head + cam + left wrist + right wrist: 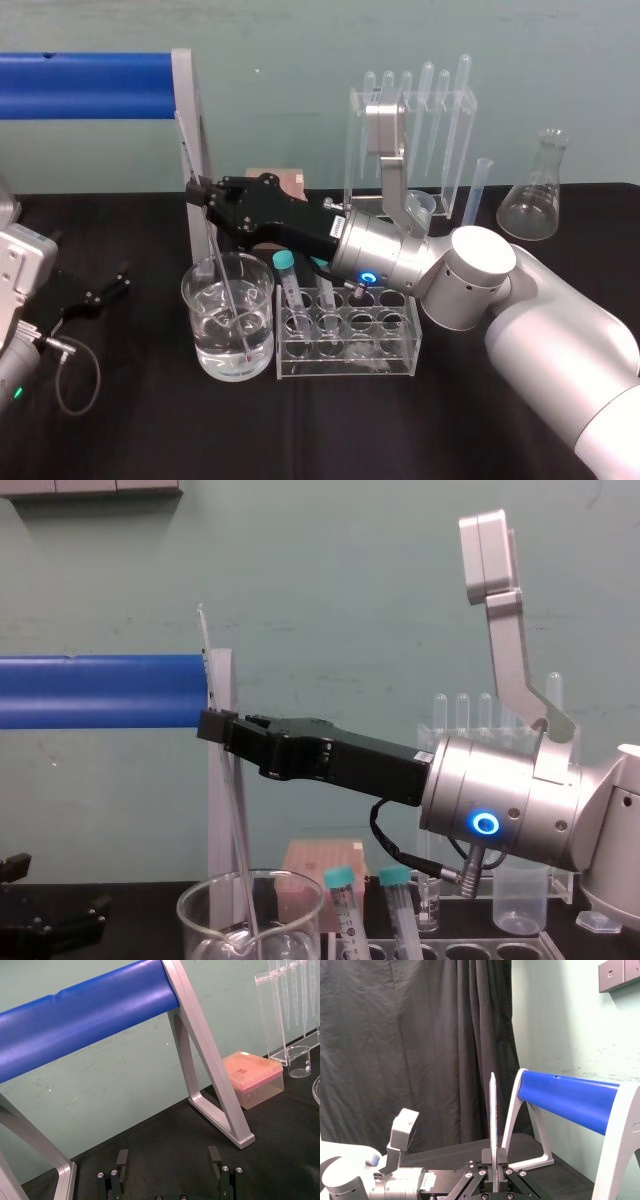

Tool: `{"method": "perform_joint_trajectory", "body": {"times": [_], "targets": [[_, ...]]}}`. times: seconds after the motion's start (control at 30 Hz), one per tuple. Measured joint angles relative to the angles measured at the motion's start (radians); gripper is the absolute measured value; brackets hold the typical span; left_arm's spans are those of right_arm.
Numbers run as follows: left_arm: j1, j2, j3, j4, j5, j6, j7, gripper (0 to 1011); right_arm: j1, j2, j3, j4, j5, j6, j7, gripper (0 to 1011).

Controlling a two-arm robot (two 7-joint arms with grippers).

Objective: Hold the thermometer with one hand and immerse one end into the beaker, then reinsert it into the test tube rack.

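Black table point(130, 430), right gripper point(196, 192), thermometer point(492, 1120) near-upright in beaker point(262, 312)

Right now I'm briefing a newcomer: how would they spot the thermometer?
Find the blue bar behind the idle left gripper. Before its leg stands the beaker; the thermometer leans in it, pinched by the right gripper. Unlike the bulb-topped pipettes behind, it's a bare rod.

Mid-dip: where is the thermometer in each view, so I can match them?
Head view: left of centre, thermometer slanting from the right pincer into the beaker.
Chest view: left of centre, tilted, crossing the blue bar's end.
Right wrist view: centre, upright, clamped in the pincer.
Left wrist view: blue bar above the open left pincer.
Shared landmark: the blue bar.
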Motion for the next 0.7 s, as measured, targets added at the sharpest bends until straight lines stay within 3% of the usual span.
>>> {"method": "perform_joint_trajectory", "body": {"times": [0.27,0.53,0.7], "targets": [[0.0,0.0,0.0,0.0,0.0,0.0,0.0,1008,0.001,0.007,0.008,-0.033,0.011,0.014,-0.001,56],[0.0,0.0,0.0,0.0,0.0,0.0,0.0,1008,-0.004,0.074,0.076,-0.26,0.099,0.065,-0.024,55],[0.0,0.0,0.0,0.0,0.0,0.0,0.0,1008,-0.014,0.14,0.126,-0.394,0.129,0.081,-0.067,56]]}}
